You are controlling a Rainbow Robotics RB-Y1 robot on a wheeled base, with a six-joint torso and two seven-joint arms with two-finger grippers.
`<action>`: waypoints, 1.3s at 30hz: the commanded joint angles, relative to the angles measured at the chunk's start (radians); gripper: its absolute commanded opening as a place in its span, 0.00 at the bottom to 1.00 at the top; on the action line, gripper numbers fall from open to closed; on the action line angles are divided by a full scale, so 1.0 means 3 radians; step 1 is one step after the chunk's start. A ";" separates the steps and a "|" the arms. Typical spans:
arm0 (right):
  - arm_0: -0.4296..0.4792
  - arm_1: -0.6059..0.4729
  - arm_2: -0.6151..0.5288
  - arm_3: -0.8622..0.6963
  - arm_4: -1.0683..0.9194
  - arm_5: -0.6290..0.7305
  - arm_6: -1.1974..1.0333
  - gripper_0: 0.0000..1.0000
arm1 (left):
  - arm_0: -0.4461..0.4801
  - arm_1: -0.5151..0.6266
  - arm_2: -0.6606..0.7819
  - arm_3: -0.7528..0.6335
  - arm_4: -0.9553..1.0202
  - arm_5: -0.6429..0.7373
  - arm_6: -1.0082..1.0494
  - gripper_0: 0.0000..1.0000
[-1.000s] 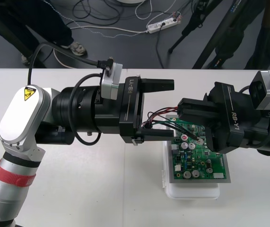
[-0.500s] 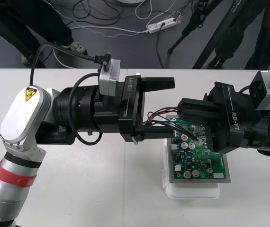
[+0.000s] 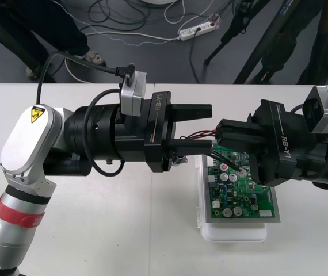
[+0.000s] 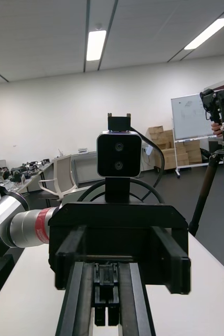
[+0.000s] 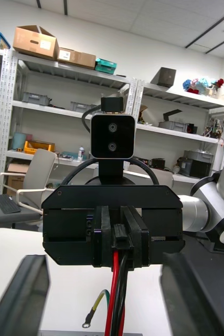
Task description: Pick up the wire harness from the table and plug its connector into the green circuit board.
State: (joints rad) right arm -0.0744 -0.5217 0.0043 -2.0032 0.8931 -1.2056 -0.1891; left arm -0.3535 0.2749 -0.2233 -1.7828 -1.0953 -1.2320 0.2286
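Over the table's middle my two grippers face each other. My right gripper is shut on the harness's black plug, just above the far left corner of the green circuit board. Red and black wires run from the plug toward my left gripper. That gripper is open, with its two fingers straddling the wires without touching them. In the left wrist view the red and black wires hang from the right gripper, and a green-yellow lead ends in a ring terminal.
The board sits on a white base at the table's near right. The left arm's silver link with its red ring crosses the near left. Bare table lies in front of both arms.
The left gripper's near finger has moved toward the far one, narrowing the gap around the wires. The right gripper and the board have not moved.
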 commanded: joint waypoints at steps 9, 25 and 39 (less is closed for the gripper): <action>0.0038 0.0036 0.0047 -0.0134 -0.0093 0.0025 0.0078 0.00 | -0.0120 -0.0062 -0.0110 -0.0024 0.0103 0.0139 0.0225 0.00; 0.0054 0.0031 0.0047 -0.0134 -0.0093 0.0015 0.0058 0.00 | -0.0120 -0.0057 -0.0110 -0.0024 0.0149 0.0139 0.0204 0.00; 0.0125 -0.0209 0.0011 -0.0123 -0.0093 -0.0016 0.0083 1.00 | -0.0120 -0.0042 -0.0104 -0.0024 0.0230 0.0139 0.0148 0.00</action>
State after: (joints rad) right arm -0.0595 -0.5352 0.0043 -2.0035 0.8802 -1.1960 -0.1890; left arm -0.3536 0.2749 -0.2382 -1.7812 -1.0473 -1.2313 0.2288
